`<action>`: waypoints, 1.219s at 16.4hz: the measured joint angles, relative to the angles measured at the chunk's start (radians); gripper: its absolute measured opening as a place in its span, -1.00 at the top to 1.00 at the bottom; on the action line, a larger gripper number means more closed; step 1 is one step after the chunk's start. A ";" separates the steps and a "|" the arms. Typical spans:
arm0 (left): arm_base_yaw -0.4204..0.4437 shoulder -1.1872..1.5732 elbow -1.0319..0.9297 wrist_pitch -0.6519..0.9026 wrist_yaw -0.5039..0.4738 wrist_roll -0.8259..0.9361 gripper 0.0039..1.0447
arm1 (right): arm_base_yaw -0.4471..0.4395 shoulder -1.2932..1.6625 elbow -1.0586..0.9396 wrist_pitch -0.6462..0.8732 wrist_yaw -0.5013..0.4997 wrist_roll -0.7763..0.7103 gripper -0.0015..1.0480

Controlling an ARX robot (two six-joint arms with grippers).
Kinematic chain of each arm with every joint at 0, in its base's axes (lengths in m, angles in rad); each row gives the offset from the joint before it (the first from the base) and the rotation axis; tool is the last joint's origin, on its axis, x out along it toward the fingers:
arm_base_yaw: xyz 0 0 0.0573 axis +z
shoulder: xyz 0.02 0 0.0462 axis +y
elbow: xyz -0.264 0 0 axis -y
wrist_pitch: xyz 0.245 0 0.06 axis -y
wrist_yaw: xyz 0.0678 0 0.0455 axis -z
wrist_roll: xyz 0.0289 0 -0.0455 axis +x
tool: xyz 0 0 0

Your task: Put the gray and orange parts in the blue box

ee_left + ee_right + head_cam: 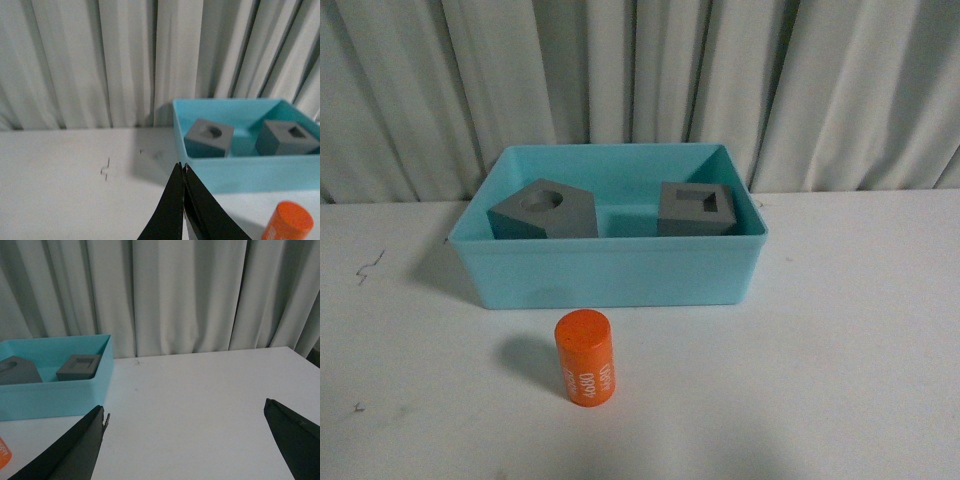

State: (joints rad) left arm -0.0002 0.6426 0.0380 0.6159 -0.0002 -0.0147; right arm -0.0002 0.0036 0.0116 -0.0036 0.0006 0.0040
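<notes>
Landmark: light turquoise-blue plastic bin (610, 272), rectangular, on the white table (840, 360).
Inside the bin I log two matte gray cubes: the round-recess cube (542, 211) at its left end and the square-recess cube (696, 209) at its right end.
Orange cylinder with white lettering (585, 358): outside, upright, near the bin's front wall.
Left gripper (183, 172): tips pressed together, empty.
Right gripper (185, 406): spread wide, empty.

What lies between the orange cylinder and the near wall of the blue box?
Nothing: in the front view only a bare strip of white table separates the orange cylinder from the blue box.
</notes>
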 joint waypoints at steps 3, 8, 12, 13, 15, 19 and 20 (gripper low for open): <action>0.000 -0.076 -0.028 -0.069 0.000 0.000 0.97 | 0.000 0.000 0.000 0.000 0.000 0.000 -0.87; 0.000 -0.298 -0.028 -0.267 0.000 0.000 0.97 | 0.000 0.000 0.000 0.000 0.000 0.000 -0.87; 0.000 -0.435 -0.028 -0.409 0.000 0.000 0.97 | 0.000 0.000 0.000 0.000 0.000 0.000 -0.87; 0.000 -0.438 -0.028 -0.412 0.000 0.000 0.97 | 0.000 0.000 0.000 0.000 0.000 0.000 -0.87; 0.000 -0.448 -0.028 -0.419 0.000 0.000 0.97 | 0.000 0.000 0.000 0.000 0.000 0.000 -0.87; 0.000 -0.465 -0.028 -0.438 0.000 0.000 0.97 | 0.000 0.000 0.000 0.000 0.000 0.000 -0.87; 0.000 -0.472 -0.028 -0.444 0.000 0.000 0.97 | 0.000 0.000 0.000 0.000 0.000 0.000 -0.87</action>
State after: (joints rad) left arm -0.0002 0.1711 0.0097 0.1719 -0.0006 -0.0143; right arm -0.0002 0.0036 0.0116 -0.0040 0.0006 0.0044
